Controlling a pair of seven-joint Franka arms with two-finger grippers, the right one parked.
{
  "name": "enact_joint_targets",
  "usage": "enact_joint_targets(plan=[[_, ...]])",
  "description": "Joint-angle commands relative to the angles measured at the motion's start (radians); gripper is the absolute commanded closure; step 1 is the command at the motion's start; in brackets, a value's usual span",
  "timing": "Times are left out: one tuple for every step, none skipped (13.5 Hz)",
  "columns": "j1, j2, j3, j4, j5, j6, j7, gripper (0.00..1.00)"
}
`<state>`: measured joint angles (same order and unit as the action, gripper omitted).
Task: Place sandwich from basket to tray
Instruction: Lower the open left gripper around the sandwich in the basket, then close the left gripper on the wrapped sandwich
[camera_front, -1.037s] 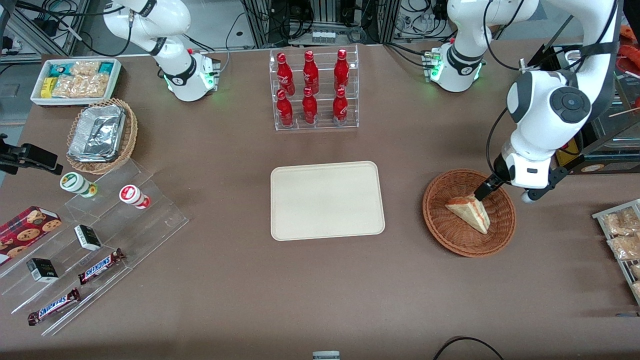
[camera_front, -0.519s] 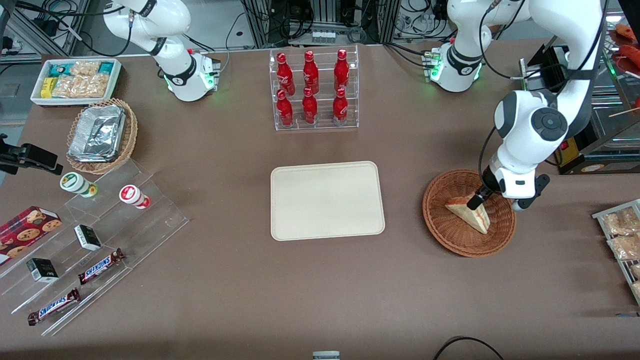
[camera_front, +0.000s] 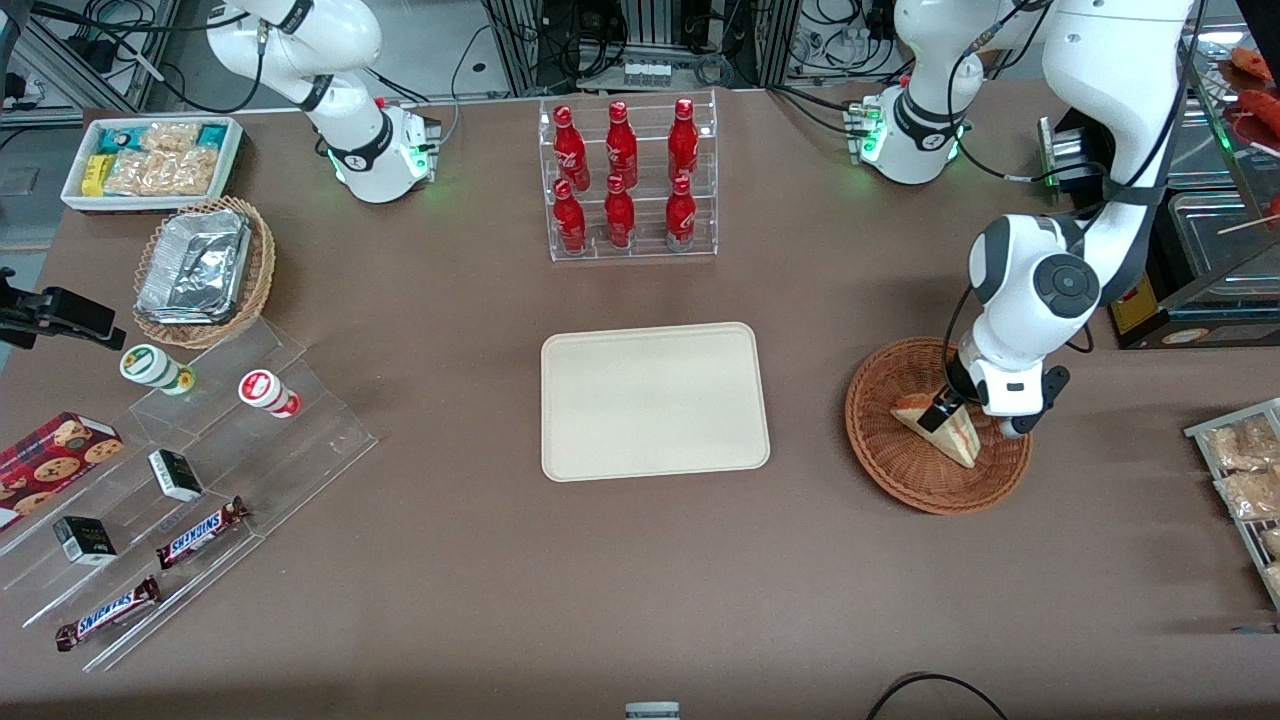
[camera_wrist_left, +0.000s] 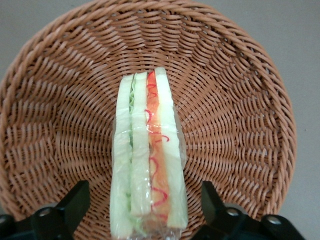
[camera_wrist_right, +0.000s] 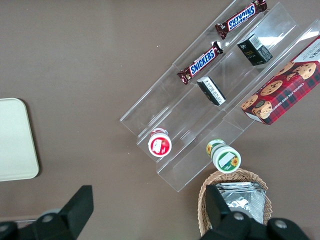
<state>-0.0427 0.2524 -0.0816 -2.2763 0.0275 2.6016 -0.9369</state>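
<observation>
Down in the basket (camera_front: 905, 470), toward my working end of the worktop (camera_front: 640, 580), my pincer (camera_wrist_left: 145, 210) hangs low over the sandwich (camera_wrist_left: 148, 155). My fingers (camera_wrist_left: 75, 202) are spread wide, one on each side of the wedge, and each stands clear of the bread with a gap of wicker showing between. I grip nothing. The sandwich lies on the basket's woven floor, wrapped in clear film, its layered edge turned up toward my wrist camera: pale bread outside, green filling along one seam, red-orange along the other. From the front, the wedge (camera_front: 940, 428) rests with its point aimed toward the camera, and my pincer (camera_front: 945, 408) meets it at its broad end, the end farther from the camera. I cannot tell from there whether a fingertip touches the wrap. The tray (camera_front: 655, 400) sits flat at mid-worktop, well apart from the basket, toward the parked arm's end.
</observation>
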Motion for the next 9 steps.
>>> enact_joint_targets(plan=[[-0.003, 0.007, 0.0, 0.004, 0.017, 0.02, -0.04, 0.92], [-0.003, 0.005, 0.0, 0.008, 0.017, 0.017, -0.037, 1.0], [-0.002, 0.002, 0.0, 0.014, 0.017, 0.012, -0.036, 1.0], [-0.002, -0.005, 0.0, 0.024, 0.017, -0.003, -0.031, 1.0], [-0.002, -0.022, 0.0, 0.046, 0.019, -0.05, -0.027, 1.0], [-0.003, -0.041, -0.001, 0.085, 0.031, -0.139, -0.025, 1.0], [-0.006, -0.063, -0.006, 0.134, 0.073, -0.246, -0.02, 1.0], [-0.005, -0.079, -0.032, 0.194, 0.107, -0.361, -0.016, 1.0], [-0.006, -0.084, -0.058, 0.265, 0.115, -0.465, -0.014, 1.0]])
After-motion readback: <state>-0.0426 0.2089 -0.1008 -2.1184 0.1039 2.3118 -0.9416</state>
